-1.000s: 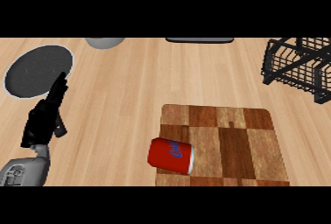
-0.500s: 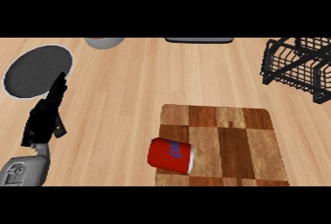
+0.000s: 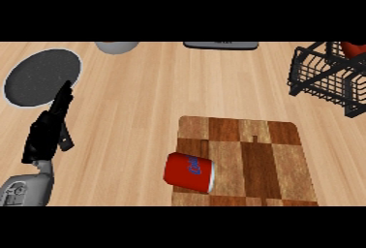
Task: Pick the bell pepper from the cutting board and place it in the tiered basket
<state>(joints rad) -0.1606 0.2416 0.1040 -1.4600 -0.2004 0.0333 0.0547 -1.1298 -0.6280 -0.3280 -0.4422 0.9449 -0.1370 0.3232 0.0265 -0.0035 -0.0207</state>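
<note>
The bench [image 3: 178, 82] is pale wood with a fine, smooth grain. The cutting board [image 3: 265, 145] is a darker patchwork of wood blocks, matt. The red can [image 3: 190, 172] on it looks glossy. The tiered basket [image 3: 325, 77] is black wire. The plate [image 3: 39, 77] is speckled grey and matt.
</note>
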